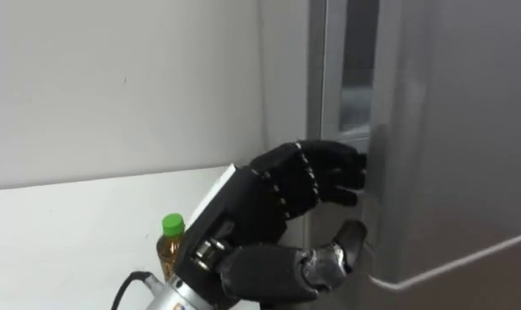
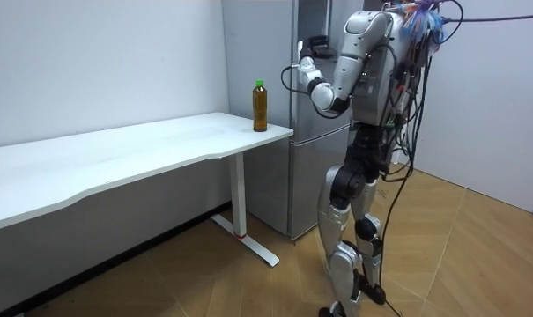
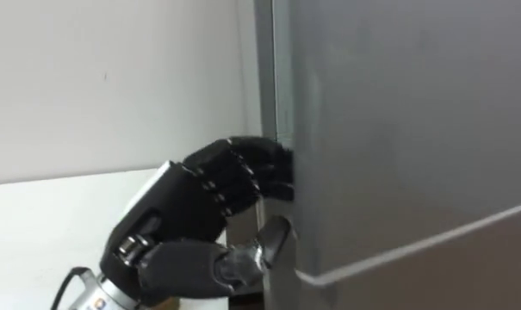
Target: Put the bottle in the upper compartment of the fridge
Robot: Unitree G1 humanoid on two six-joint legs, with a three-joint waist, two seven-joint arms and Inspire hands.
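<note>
Mostly the left hand (image 1: 269,207), gripping the fridge door (image 1: 449,129), hides the bottle (image 1: 170,237).

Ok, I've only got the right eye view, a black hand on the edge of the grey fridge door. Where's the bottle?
Observer: In the left eye view the bottle stands upright on the white table, just behind the wrist of the left hand.
Operator: Is it near the fridge?
Observer: Yes. The room view puts it at the table's corner next to the fridge, with nothing touching it.
Operator: Is the door open at all?
Observer: The left eye view shows a narrow gap beside the fingers, which are curled on the edge of the upper door, so it looks slightly ajar.
</note>
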